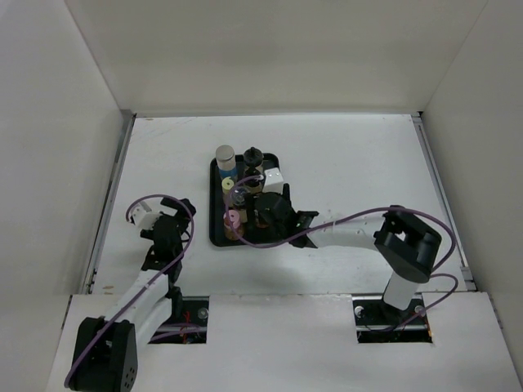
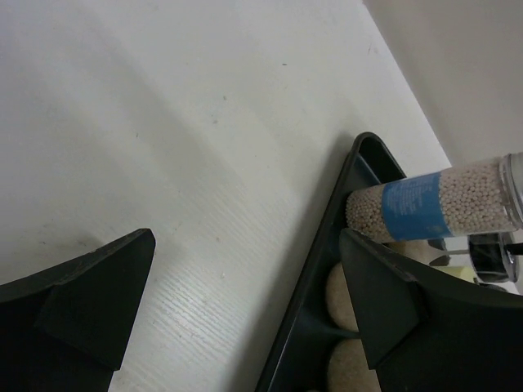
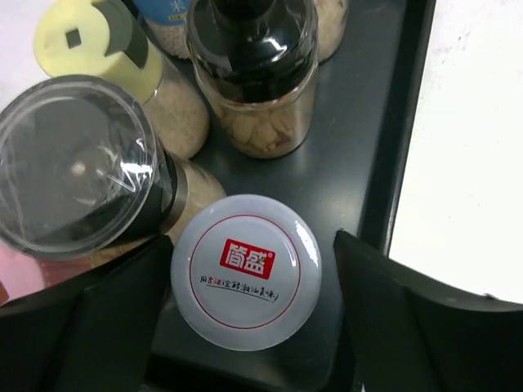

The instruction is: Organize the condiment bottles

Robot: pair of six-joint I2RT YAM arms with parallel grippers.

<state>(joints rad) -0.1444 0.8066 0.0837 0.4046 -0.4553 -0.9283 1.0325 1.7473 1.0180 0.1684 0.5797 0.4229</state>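
The condiment bottles stand crowded in a flat black tray (image 1: pixel 216 233). My right gripper (image 3: pixel 252 245) is open and straddles a white-capped jar (image 3: pixel 245 269) with a red logo; a small gap shows at the right finger. Beside it are a grinder with a clear domed lid (image 3: pixel 78 163), a black-capped bottle (image 3: pixel 253 49) and a cream-capped one (image 3: pixel 98 41). From above, a grey-capped blue-labelled bottle (image 1: pixel 225 159) and a pink-capped one (image 1: pixel 232 219) show. My left gripper (image 2: pixel 247 237) is open and empty over the table, just left of the tray (image 2: pixel 327 237) and the blue-labelled bottle (image 2: pixel 425 204).
White walls enclose the table on the left, back and right. The right arm (image 1: pixel 351 233) reaches across the table from the right, with purple cable looped over it. The tray's raised rim (image 3: pixel 400 122) runs close to my right finger.
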